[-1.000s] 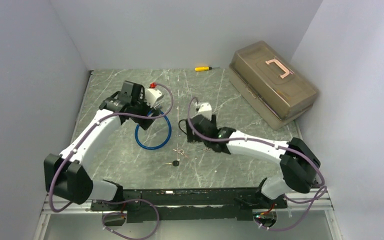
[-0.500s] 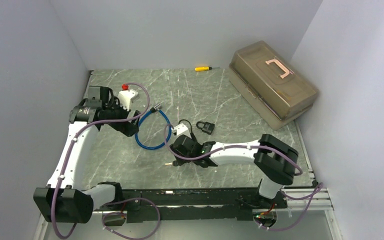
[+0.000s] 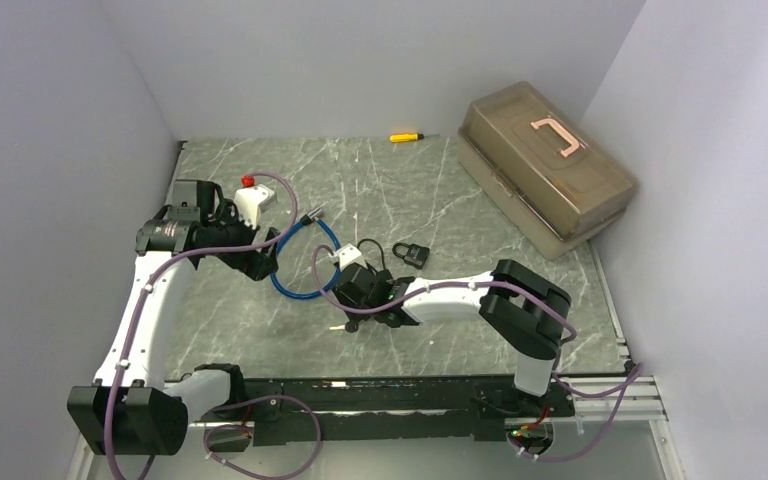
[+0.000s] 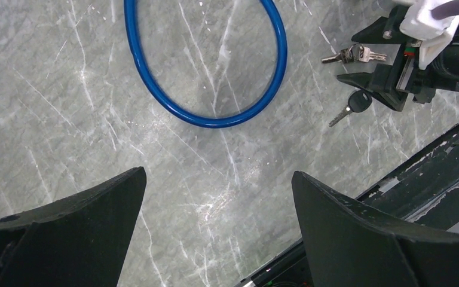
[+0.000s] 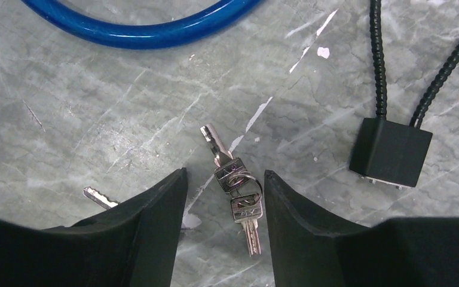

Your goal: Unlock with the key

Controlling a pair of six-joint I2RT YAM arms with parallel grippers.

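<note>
- My right gripper [image 5: 224, 174] is half open, with the ringed keys [image 5: 234, 178] lying between its fingers.
- My left gripper [image 4: 216, 176] hangs spread, with the blue cable loop [image 4: 215, 122] at twelve o'clock.

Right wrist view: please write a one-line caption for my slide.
Open right tool over two keys on a ring, black cable lock beside them, blue cable loop above.

Glossy blue cable [image 5: 149, 31], shiny metal keys [image 5: 239, 191], marbled table [image 4: 66, 119]

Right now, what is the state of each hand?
Left hand: open, empty.
Right hand: open, straddling the keys, not gripping.
</note>
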